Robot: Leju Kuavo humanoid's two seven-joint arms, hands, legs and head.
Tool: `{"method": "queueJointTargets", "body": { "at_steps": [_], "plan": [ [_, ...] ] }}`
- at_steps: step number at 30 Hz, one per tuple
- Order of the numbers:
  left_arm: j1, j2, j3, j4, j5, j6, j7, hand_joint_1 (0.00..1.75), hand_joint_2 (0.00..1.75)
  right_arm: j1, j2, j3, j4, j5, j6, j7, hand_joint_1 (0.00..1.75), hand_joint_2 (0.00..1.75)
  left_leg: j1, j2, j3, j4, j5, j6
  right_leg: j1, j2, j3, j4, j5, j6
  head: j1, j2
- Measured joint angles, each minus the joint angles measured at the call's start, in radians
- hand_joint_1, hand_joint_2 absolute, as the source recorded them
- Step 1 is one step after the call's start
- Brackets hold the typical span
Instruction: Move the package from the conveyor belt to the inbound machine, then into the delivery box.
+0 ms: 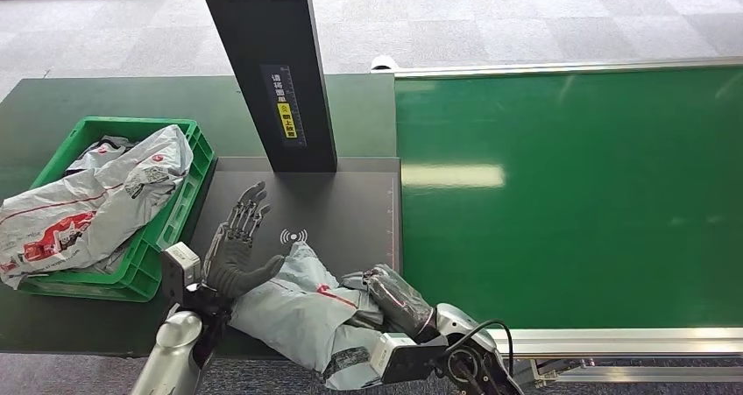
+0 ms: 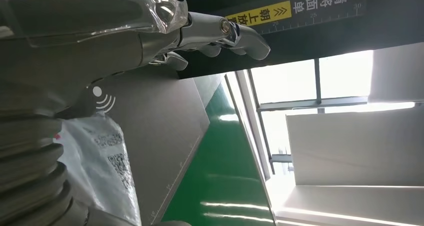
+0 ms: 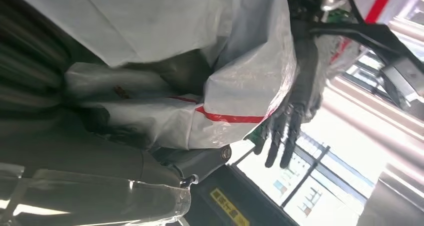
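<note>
Two hands are at the grey package [image 1: 302, 312], one on each side of it. The left hand [image 1: 235, 253] is released: its fingers [image 1: 248, 209] are stretched and spread, pointing away from the robot, and its thumb and palm touch the package edge on its inner side. The right hand [image 1: 396, 297] lies against the other side of the package; in the right wrist view the bag [image 3: 240, 85] is pressed close to this hand and folds over it. The right hand holds the package up over the front edge of the dark plate of the inbound machine [image 1: 350, 207], whose black column [image 1: 272, 62] stands beyond the left fingertips. Beyond the right hand's outer side runs the green conveyor belt [image 1: 569, 193]. On the left hand's outer side stands the green delivery box [image 1: 197, 163] with other grey bags [image 1: 96, 202] in it.
</note>
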Motion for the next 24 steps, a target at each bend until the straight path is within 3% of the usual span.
{"method": "queueJointTargets", "body": {
  "at_steps": [7, 10, 14, 17, 20, 24],
  "plan": [
    [0.005, 0.004, 0.000, -0.002, 0.007, 0.000, 0.002, 0.00, 1.75, 0.011, -0.002, -0.049, -0.077, -0.054, -0.036, 0.020, 1.75, 1.75, 0.000, 0.000, 0.000, 0.000, 0.000, 0.000, 0.000, 0.000, 0.000, 0.000, 0.000, 0.000, 0.000, 0.000],
    [0.019, 0.006, 0.000, -0.013, 0.007, 0.003, 0.003, 0.00, 1.75, 0.021, 0.000, -0.070, -0.084, 0.053, -0.172, 0.098, 1.75, 1.75, 0.000, 0.000, -0.001, 0.000, 0.000, 0.000, 0.000, 0.000, 0.000, 0.000, 0.000, 0.000, 0.000, 0.000],
    [0.057, 0.008, 0.001, -0.052, 0.007, 0.009, 0.011, 0.00, 1.75, 0.025, 0.009, -0.112, -0.083, 0.286, -0.484, 0.252, 1.75, 1.75, 0.000, 0.000, -0.001, 0.000, 0.000, 0.000, 0.000, 0.000, 0.000, 0.000, 0.000, 0.000, 0.000, 0.000],
    [0.070, 0.008, 0.001, -0.074, 0.005, 0.007, 0.020, 0.00, 1.75, 0.037, 0.021, -0.157, -0.092, 0.348, -0.643, 0.290, 1.75, 1.75, 0.000, -0.001, -0.001, 0.000, 0.000, 0.000, 0.000, -0.001, 0.000, 0.000, 0.000, 0.000, 0.000, 0.000],
    [0.071, 0.006, 0.001, -0.082, 0.003, 0.007, 0.025, 0.00, 1.75, 0.057, 0.028, -0.196, -0.110, 0.376, -0.695, 0.304, 1.75, 1.75, 0.000, -0.001, -0.001, 0.000, 0.000, 0.000, 0.000, -0.001, 0.000, 0.000, 0.000, 0.000, 0.000, 0.000],
    [0.072, 0.003, 0.001, -0.084, -0.001, 0.007, 0.026, 0.00, 1.75, 0.074, 0.030, -0.215, -0.113, 0.500, -0.685, 0.376, 1.75, 1.75, 0.000, -0.001, -0.001, 0.000, 0.000, 0.000, 0.000, -0.001, 0.000, 0.000, 0.000, 0.000, 0.000, 0.000]
  ]
}}
